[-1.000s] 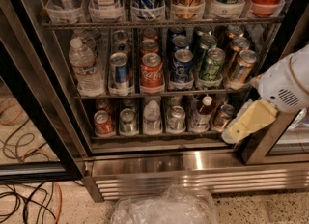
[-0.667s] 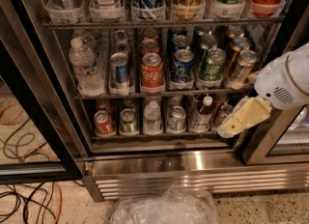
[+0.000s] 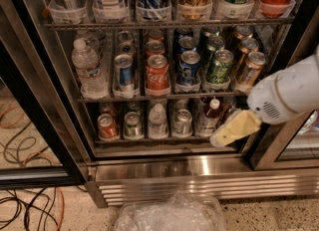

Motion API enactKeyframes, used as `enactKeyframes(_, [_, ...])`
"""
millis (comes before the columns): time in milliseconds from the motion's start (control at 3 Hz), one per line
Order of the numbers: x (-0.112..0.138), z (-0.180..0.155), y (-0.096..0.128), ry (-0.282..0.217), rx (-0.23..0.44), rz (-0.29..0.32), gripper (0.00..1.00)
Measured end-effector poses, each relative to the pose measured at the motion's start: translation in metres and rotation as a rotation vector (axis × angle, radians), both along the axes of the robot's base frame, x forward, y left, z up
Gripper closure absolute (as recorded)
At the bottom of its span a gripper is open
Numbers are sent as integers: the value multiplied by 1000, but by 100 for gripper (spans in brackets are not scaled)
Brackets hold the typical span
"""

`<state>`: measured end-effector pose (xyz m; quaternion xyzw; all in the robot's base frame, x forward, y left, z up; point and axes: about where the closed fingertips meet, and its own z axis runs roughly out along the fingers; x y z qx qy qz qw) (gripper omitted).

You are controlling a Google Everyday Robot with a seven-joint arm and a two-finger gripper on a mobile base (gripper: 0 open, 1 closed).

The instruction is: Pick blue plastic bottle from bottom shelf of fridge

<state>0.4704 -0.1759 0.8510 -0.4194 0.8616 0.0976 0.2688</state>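
The blue plastic bottle (image 3: pixel 208 117) stands upright in the fifth lane of the bottom shelf (image 3: pixel 149 140) of the fridge (image 3: pixel 199 169). It has a white cap, a dark neck and a pale label. My gripper (image 3: pixel 222 138), yellowish on a white arm, comes in from the right. Its tip is just right of and below the bottle, at the shelf's front edge, close to the bottle's base. Small cans (image 3: pixel 107 125) and a small clear bottle (image 3: pixel 157 121) fill the other lanes.
The middle rack holds a clear water bottle (image 3: pixel 87 69) and several cans, among them a red cola can (image 3: pixel 157 73). A black-edged glass door (image 3: pixel 35 115) stands open at left. Cables (image 3: pixel 25 207) lie on the floor. A crumpled plastic bag (image 3: pixel 169 215) lies below the grille.
My gripper has moved left and down, from the right door frame toward the right end of the bottom shelf, nearer the blue plastic bottle.
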Motion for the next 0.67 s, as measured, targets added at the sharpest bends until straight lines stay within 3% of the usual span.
enactKeyframes(667, [-23, -119, 51, 87, 273, -167, 0])
